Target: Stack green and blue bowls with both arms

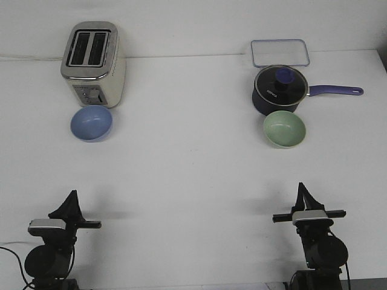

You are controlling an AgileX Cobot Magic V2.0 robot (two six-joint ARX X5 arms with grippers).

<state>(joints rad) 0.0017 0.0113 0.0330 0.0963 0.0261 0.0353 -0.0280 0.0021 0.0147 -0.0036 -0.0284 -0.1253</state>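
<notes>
Two bowls wait well apart on the white surface (193, 181): the blue bowl (91, 123) sits on the left, just in front of a silver toaster (94, 63), and the green bowl (284, 129) sits on the right, just in front of a dark saucepan (279, 90) with a glass lid and a long blue handle, behind which lies a clear tray (280, 52). Both arms rest at the near edge, far from either bowl; the left end effector (72, 199) and the right end effector (301, 192) each hold nothing, their fingers appearing drawn together to a point, though from this angle the gap cannot be read with confidence. Judging from this layout, nothing has been stacked yet, and the step in hand is the first reach. To do it well, each arm should take the bowl on its own side, opening wide before descending and pinching the near rim, since the far rims sit close against the toaster and the saucepan. Lifting straight up before moving toward the centre would avoid nudging those neighbours.
</notes>
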